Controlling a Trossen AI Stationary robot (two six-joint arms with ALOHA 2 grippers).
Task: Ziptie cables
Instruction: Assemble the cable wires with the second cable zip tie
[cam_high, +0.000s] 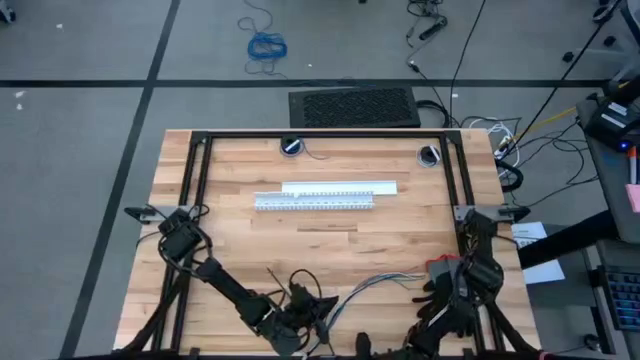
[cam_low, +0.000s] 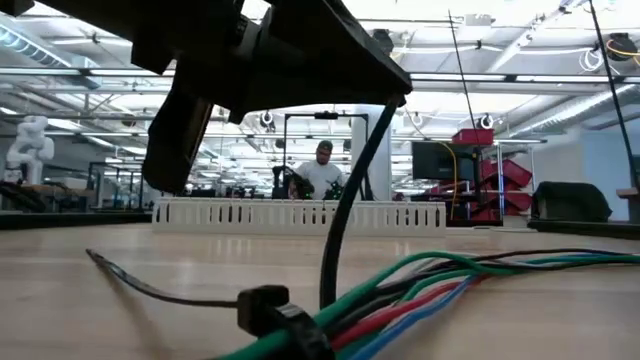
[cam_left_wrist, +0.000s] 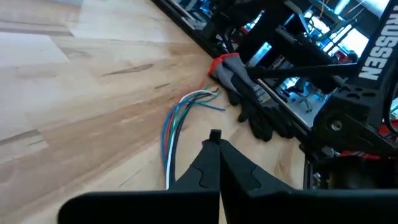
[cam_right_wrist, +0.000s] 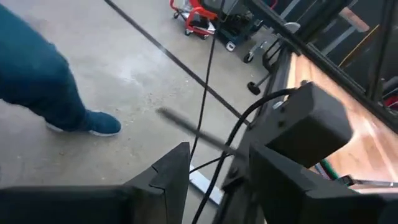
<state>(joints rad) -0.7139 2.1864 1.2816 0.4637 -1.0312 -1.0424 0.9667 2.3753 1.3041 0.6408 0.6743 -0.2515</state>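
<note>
1. High view: the table (cam_high: 230, 190) holds a white duct (cam_high: 325, 194) across its middle; both arms reach toward the near edge.
2. The cables (cam_high: 385, 284) lie near the table's front, between the two arms, their loose ends splayed toward the right arm and the other end running toward the left gripper (cam_high: 305, 310).
3. In the low view the cables (cam_low: 420, 285) run green, red, blue and black across the wood, gathered at a ziptie (cam_low: 270, 310) whose head sits on the bundle close to the camera; its thin tail trails off over the table.
4. A black strip rises from the bundle up to the left gripper (cam_low: 395, 85) overhead.
5. Left wrist view: the left gripper (cam_left_wrist: 214, 146) has its fingers (cam_left_wrist: 202, 168) pressed together with a small dark piece nipped at the tips, seemingly the ziptie; the cables (cam_left_wrist: 174, 124) lie just beyond, and a grey glove (cam_left_wrist: 249, 93) rests near their splayed ends.
6. Right wrist view: the right gripper (cam_right_wrist: 217, 168) hangs off the table's side with its fingers (cam_right_wrist: 171, 171) apart, holding nothing; a person's leg (cam_right_wrist: 37, 81) shows on the floor.
7. A person (cam_low: 320, 172) sits in the room beyond the duct.
</note>
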